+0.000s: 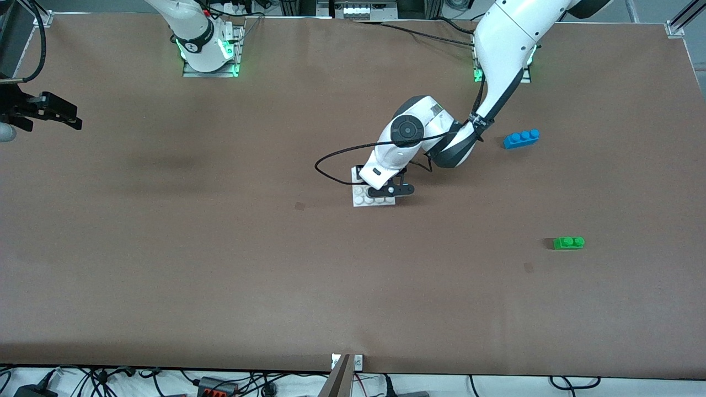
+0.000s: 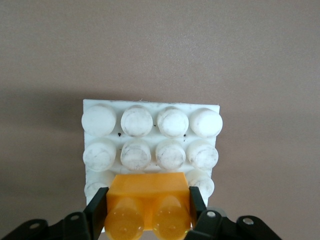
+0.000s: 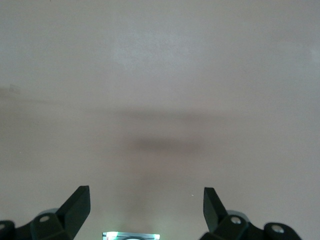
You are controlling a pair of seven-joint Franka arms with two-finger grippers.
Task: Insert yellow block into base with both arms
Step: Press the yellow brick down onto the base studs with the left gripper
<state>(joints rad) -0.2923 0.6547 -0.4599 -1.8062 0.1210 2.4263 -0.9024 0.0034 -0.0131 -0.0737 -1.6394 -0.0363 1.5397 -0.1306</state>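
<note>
Yellow block (image 2: pixel 146 205) over base (image 2: pixel 151 131)

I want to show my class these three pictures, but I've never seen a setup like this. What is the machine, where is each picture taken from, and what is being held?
Two robot arms stand at a brown table. One picture looks down from across the table; the other two come from cameras on each arm's wrist. The left gripper is over the white studded base, shut on the yellow block. The right gripper waits open and empty over bare table at the right arm's end. A blue brick and a green brick lie toward the left arm's end.
</note>
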